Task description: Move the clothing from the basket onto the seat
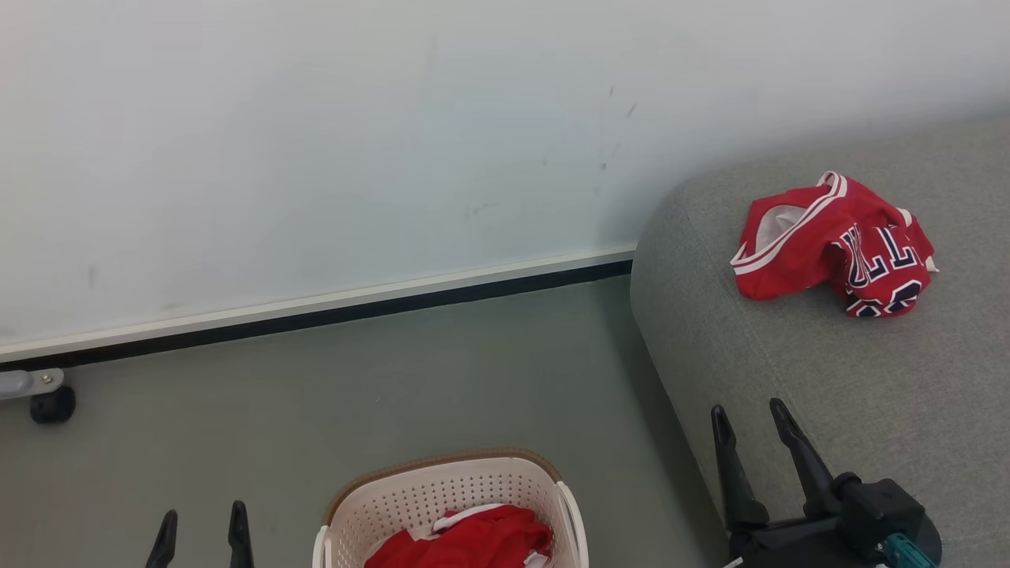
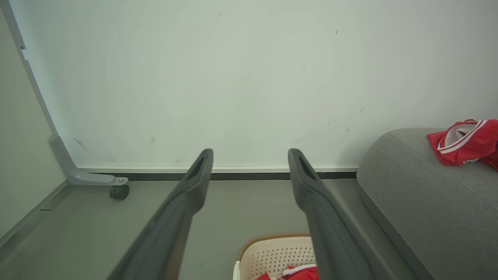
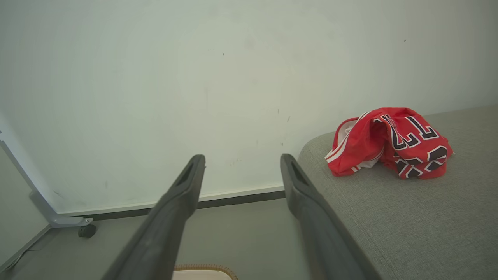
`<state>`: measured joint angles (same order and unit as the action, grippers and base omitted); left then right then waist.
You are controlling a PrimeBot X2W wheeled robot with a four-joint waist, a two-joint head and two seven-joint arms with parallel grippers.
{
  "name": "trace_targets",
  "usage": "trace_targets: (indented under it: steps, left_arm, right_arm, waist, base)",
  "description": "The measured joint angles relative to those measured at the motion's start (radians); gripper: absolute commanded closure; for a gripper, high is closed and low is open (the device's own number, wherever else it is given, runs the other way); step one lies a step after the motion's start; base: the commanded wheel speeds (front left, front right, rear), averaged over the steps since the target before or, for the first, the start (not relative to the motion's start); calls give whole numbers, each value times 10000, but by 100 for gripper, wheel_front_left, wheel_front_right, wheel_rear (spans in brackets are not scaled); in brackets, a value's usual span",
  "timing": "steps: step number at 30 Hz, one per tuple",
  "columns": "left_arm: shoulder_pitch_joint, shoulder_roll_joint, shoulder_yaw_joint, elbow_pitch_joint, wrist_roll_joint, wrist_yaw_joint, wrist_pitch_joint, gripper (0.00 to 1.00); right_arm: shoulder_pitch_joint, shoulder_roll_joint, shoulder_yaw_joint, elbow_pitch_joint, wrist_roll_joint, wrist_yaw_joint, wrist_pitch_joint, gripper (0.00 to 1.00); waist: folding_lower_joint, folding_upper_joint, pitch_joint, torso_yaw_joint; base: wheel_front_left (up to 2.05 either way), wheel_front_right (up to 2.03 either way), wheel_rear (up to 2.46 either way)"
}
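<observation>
Head view: the left gripper [image 1: 203,527] hangs empty with its fingers spread wide. Just to its right, the basket [image 1: 442,489] stands on the floor [image 1: 316,410] with red clothing [image 1: 473,540] bunched inside. The right gripper [image 1: 748,412], fingers likewise apart and holding nothing, hovers over the edge of the seat [image 1: 828,371]. Ahead of it, well apart, a red lettered jersey [image 1: 836,244] lies crumpled on the cushion.

Wall panel [image 1: 316,142]: pale and plain; a few small dark scuffs [image 1: 620,102] are scattered over it.
Lower edge: a white trim [image 1: 316,304] is underlined by a black strip [image 1: 316,319].
Floor [image 1: 394,379]: grey-green.
Foot [image 2: 93,179]: grey metal, set at the panel's base.
Caster [image 1: 52,404]: black, fixed under the foot.
</observation>
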<state>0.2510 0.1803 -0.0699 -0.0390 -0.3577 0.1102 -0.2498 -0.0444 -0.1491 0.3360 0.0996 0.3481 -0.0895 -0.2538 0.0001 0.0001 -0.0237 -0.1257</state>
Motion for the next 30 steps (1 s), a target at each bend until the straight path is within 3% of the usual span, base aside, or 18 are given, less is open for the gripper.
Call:
trace_targets:
  steps: [22,30]
  left_arm:
    - [-187,12,-230,-293,401,-61,0,0]
    - [-1283,79,-777,102,577,-428,125,0]
  right_arm:
    - [170,-44,-606,-704,-157,-134,-2,0]
    - [-143,23,-849,-1206,-274,-173,-2,0]
  waist:
    - [0,0,668,-72]
    - [1,1,1587,-112]
  base:
    - [0,0,0]
    - [0,0,0]
